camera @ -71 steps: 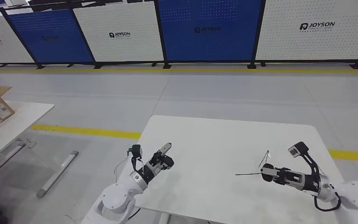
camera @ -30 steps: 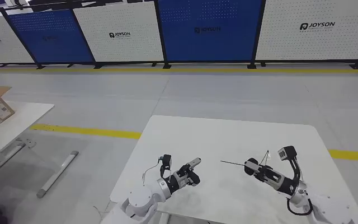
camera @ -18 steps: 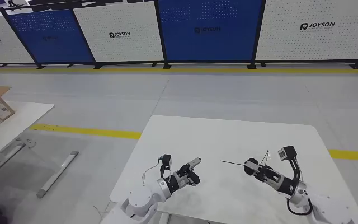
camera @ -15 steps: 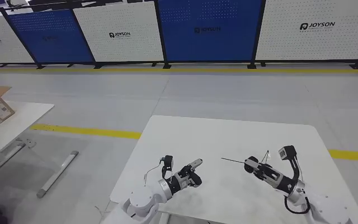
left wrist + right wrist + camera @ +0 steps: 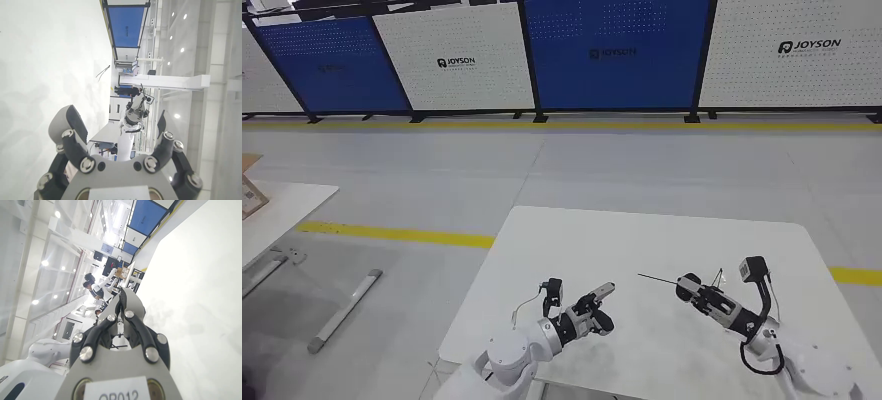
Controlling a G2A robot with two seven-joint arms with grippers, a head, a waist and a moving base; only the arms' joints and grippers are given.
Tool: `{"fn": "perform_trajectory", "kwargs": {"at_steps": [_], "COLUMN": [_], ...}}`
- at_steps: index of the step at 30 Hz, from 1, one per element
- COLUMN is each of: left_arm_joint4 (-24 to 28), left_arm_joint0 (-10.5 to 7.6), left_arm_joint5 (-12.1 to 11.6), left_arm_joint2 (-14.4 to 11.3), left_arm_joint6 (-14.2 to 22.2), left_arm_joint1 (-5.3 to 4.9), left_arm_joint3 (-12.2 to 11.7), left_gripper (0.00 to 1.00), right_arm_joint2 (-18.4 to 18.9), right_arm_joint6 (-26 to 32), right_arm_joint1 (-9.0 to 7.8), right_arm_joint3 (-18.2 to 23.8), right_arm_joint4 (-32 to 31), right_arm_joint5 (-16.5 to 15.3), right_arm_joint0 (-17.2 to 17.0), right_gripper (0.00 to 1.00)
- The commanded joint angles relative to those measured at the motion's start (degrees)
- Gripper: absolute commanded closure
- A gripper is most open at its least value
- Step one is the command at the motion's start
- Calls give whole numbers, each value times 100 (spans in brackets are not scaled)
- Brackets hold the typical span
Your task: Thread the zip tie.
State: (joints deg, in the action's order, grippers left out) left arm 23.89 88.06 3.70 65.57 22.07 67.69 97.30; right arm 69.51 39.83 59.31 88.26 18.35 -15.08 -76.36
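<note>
- The right hand (image 5: 685, 286) is clamped on a thin zip tie (image 5: 657, 279), which sticks out towards the other arm.
- The left hand (image 5: 117, 113) is spread open above the white surface (image 5: 642, 230).

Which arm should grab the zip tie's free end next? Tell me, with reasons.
Left, probably. The left gripper is open and empty, pointing toward the free tip of the zip tie; the right gripper is shut on its other end.
</note>
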Motion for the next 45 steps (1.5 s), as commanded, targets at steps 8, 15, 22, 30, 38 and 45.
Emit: {"fn": "perform_trajectory", "kwargs": {"at_steps": [8,15,22,30,38,45], "left_arm_joint4": [-59,-10,222,283,140,18], "left_arm_joint0": [-43,-303,-449,-460,-559,-535], "left_arm_joint5": [21,35,-412,-460,-1314,-1381], "left_arm_joint2": [-95,-461,-666,-735,-876,-889], "left_arm_joint6": [-7,189,37,139,-199,-244], "left_arm_joint1": [9,62,137,147,213,210], "left_arm_joint3": [-4,-129,-283,-313,-558,-545], "left_gripper": [0,0,0,0,0,0], "right_arm_joint2": [-20,-166,-327,-347,-576,-571], "right_arm_joint6": [-78,-113,-163,-174,433,444], "right_arm_joint1": [7,42,81,86,129,134], "right_arm_joint3": [44,144,145,172,75,17], "right_arm_joint4": [-57,-317,-504,-499,-335,-327], "right_arm_joint5": [34,230,429,419,471,502], "right_arm_joint0": [-25,18,120,105,250,300], "right_gripper": [100,100,100,100,100,100]}}
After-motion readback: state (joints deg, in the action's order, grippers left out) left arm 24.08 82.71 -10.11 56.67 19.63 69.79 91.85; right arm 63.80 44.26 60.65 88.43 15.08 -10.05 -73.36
